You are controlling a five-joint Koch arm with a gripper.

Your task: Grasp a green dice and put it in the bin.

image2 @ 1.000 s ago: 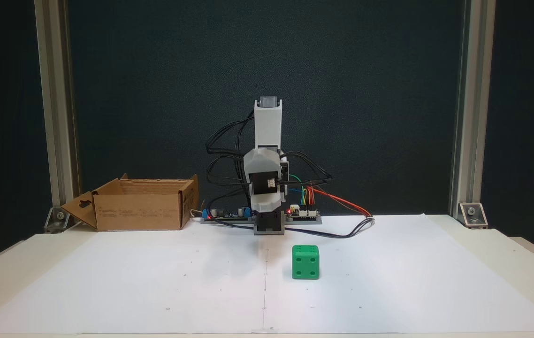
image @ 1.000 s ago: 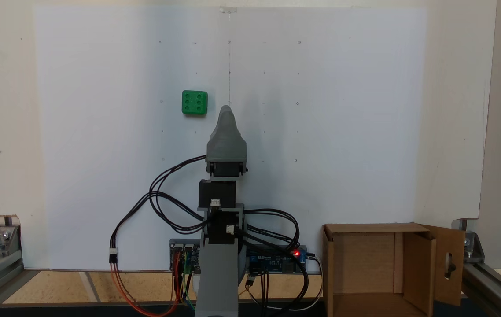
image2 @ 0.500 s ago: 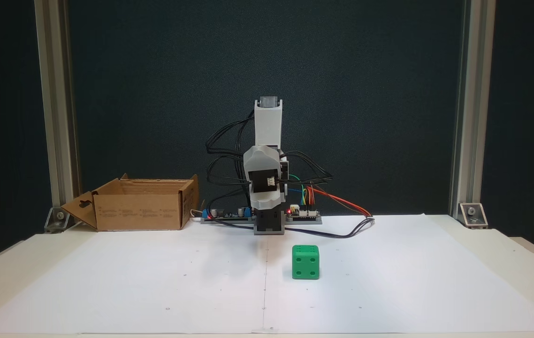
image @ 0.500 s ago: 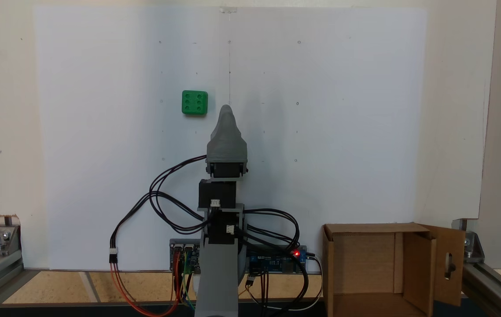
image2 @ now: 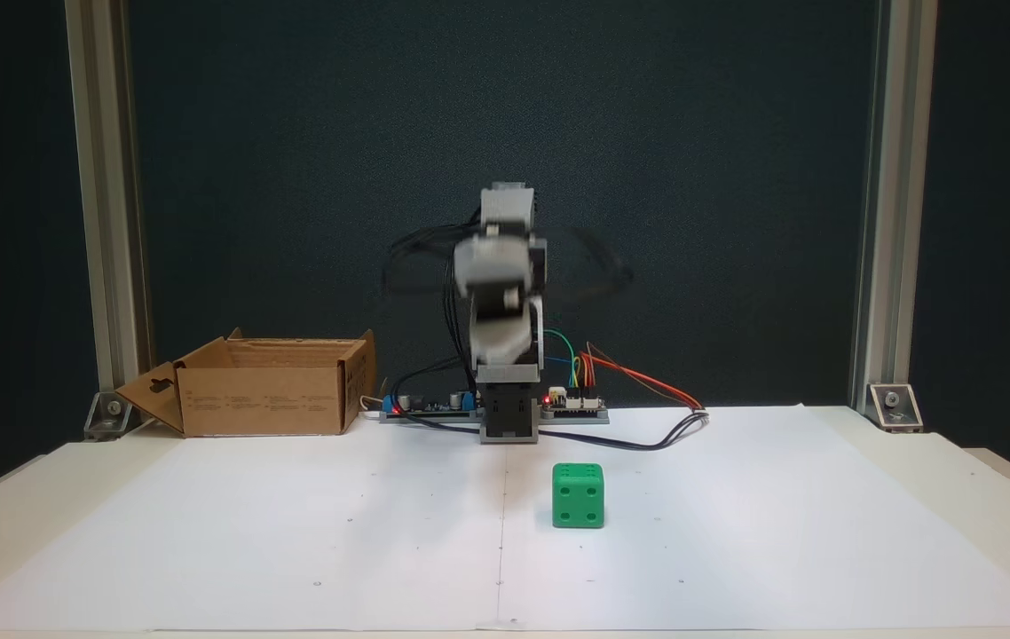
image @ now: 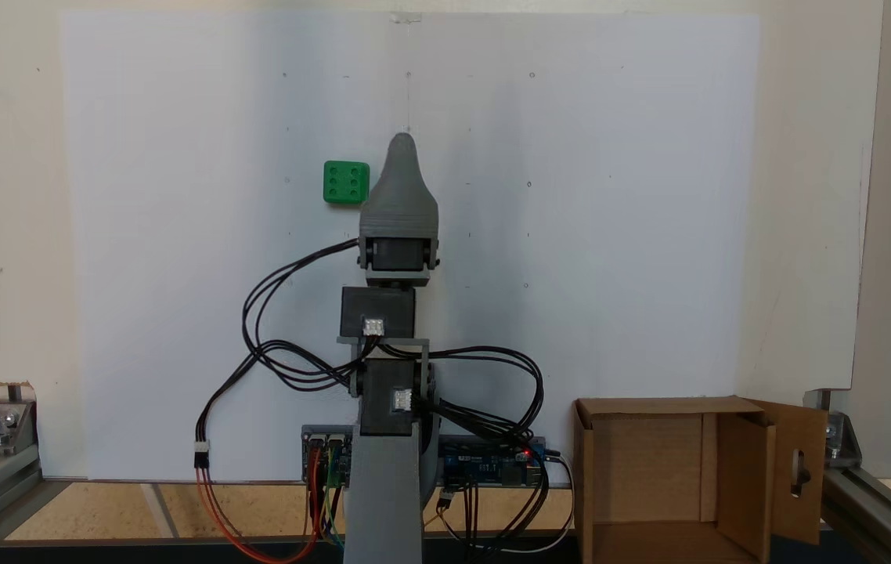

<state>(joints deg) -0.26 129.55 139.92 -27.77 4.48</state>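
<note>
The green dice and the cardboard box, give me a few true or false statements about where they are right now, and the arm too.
1. The green dice sits on the white paper, with nothing touching it. True.
2. The dice lies inside the bin. False: the bin stands apart at the table's edge beside the arm's base, and the dice is out on the paper.
3. The top face of the dice shows six pips. True.
4. The gripper is clamped on the dice. False: in a fixed view its tip is beside the dice, holding nothing; it is part open.
5. One bin flap has a slot-shaped cutout. True.
</note>
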